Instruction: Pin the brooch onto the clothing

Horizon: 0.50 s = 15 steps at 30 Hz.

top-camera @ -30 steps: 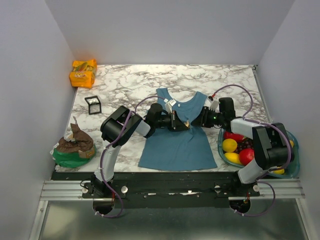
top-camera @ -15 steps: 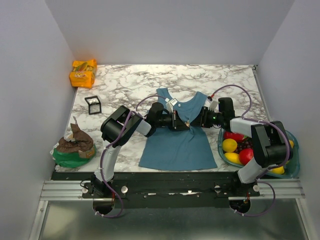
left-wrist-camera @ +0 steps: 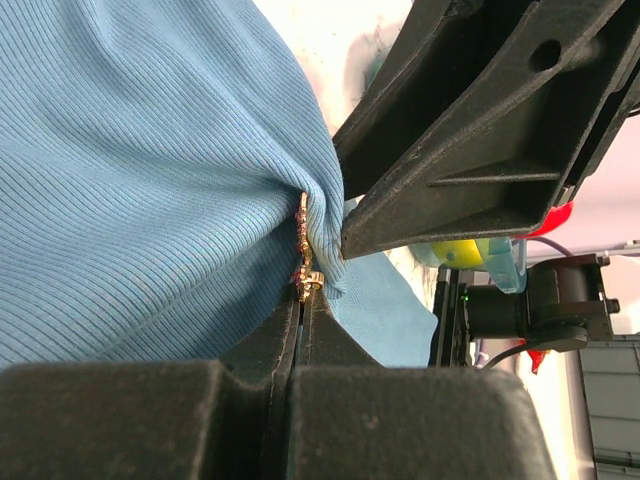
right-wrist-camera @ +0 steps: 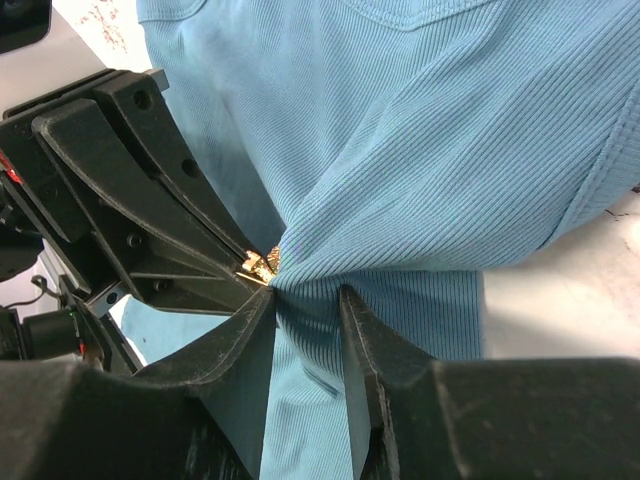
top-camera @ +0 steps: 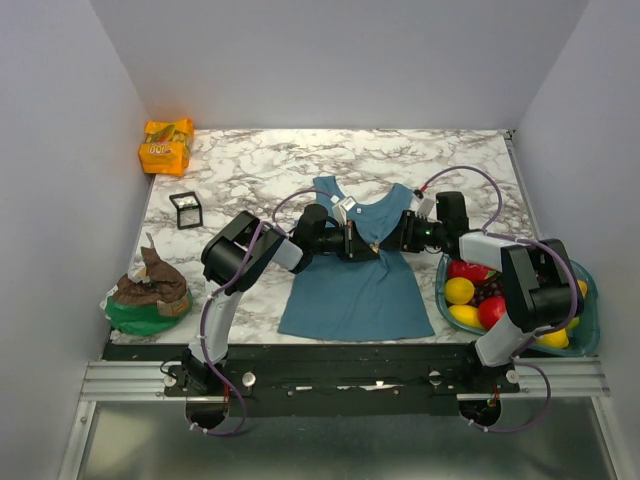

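Observation:
The teal-blue clothing lies flat in the middle of the table, neck to the far side. My left gripper is shut on the tiny gold-backed brooch and presses it against a bunched fold of the clothing. My right gripper meets it from the right. In the right wrist view the right gripper pinches that fold of clothing between its jaws. The brooch sits right at the fold, beside the left gripper's fingers.
A clear bowl of fruit stands at the right, under my right arm. A small black-framed clear box and an orange snack pack are at the far left. A green and brown bag sits at the near left.
Both grippers have stayed together at the fold. The right wrist has stayed where it was.

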Each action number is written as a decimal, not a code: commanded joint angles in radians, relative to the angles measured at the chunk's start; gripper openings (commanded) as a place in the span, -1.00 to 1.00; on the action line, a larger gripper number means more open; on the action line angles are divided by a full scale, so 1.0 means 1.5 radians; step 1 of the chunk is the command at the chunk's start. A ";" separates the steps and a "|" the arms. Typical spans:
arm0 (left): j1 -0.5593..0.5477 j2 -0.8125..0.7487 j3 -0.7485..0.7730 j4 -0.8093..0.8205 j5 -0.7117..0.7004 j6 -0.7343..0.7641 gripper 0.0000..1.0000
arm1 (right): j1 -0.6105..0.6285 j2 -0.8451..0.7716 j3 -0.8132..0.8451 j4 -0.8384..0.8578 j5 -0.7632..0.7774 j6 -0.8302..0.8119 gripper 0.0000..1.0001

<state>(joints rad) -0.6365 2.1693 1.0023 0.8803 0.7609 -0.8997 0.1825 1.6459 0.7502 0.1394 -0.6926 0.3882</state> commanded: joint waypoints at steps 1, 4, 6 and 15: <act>-0.006 -0.014 0.014 -0.006 0.024 0.020 -1.00 | 0.004 0.009 0.022 0.011 -0.021 -0.021 -0.21; -0.006 -0.015 0.014 -0.009 0.028 0.023 -1.00 | 0.004 0.015 0.027 0.010 -0.027 -0.029 -0.21; -0.006 -0.019 0.014 -0.011 0.028 0.025 -1.00 | 0.005 0.023 0.029 0.013 -0.035 -0.029 -0.22; -0.006 -0.014 0.015 -0.017 0.030 0.030 -1.00 | 0.005 0.026 0.023 0.038 -0.055 -0.008 -0.14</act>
<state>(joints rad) -0.6353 2.1693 1.0042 0.8566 0.7631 -0.8783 0.1822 1.6775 0.7624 0.1421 -0.7246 0.3660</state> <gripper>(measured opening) 0.012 0.427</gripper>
